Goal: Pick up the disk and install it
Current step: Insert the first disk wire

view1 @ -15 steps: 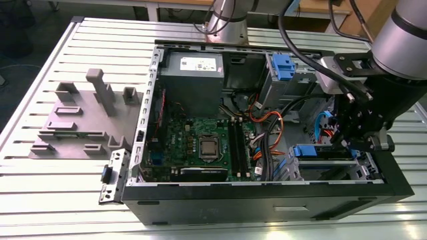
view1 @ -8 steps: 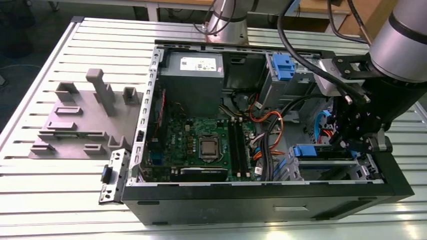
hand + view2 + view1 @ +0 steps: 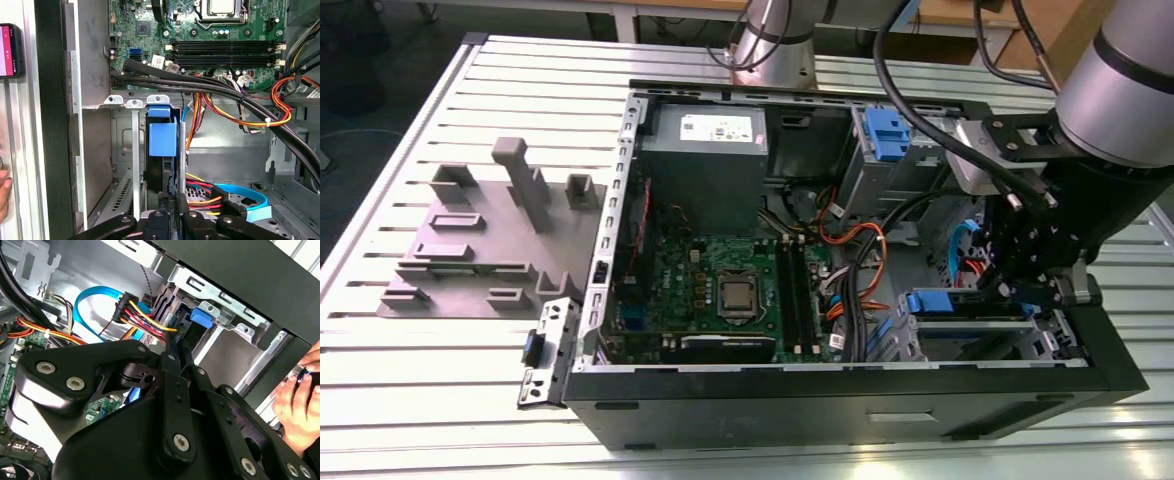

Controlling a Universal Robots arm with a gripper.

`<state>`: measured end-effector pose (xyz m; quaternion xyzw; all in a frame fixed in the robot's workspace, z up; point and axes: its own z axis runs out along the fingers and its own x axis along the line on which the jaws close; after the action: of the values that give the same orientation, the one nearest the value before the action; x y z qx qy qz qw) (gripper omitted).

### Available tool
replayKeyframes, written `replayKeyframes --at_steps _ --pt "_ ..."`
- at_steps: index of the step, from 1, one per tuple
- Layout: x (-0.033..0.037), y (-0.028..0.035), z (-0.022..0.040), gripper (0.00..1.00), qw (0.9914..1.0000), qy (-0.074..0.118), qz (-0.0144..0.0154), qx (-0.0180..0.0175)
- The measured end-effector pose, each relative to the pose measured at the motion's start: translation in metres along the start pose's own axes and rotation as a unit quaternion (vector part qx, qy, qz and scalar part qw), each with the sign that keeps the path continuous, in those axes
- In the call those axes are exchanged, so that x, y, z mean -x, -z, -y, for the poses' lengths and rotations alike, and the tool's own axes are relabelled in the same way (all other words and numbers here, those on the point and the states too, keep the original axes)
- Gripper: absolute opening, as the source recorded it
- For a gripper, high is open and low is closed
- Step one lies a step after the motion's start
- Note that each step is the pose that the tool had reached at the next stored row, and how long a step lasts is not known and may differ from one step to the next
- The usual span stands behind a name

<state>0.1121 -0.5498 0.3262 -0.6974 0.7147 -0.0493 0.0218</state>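
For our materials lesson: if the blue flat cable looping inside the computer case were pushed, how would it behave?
The blue flat cable curves in a free loop, so it would probably flex and spring back. It looks thin, so likely light for its length.

A table (image 3: pixel 440 400) of pale slatted metal rails carries everything here. An open black computer case (image 3: pixel 854 385) lies on its side on the slats, taking up the middle and the exterior view's right. Just beside it, toward the exterior view's left, a flat grey fixture plate (image 3: pixel 487 245) with raised blocks and posts rests on the rails. In the first wrist view a phone (image 3: pixel 10 50) with a pinkish-red screen lies on the slats next to the case wall.
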Motion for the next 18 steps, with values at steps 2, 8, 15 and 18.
replayKeyframes --at_steps 2,8,15,18 --pt "0.0000 0.0000 0.0000 0.17 1.00000 0.000 0.0000 0.0000" --pt "-0.0004 0.0100 0.0010 0.24 1.00000 0.000 0.0002 0.0000" --pt "-0.0006 0.0149 0.0015 0.16 1.00000 0.000 0.0008 0.0000" --pt "-0.0006 0.0150 0.0015 0.11 1.00000 0.000 0.0007 0.0000"
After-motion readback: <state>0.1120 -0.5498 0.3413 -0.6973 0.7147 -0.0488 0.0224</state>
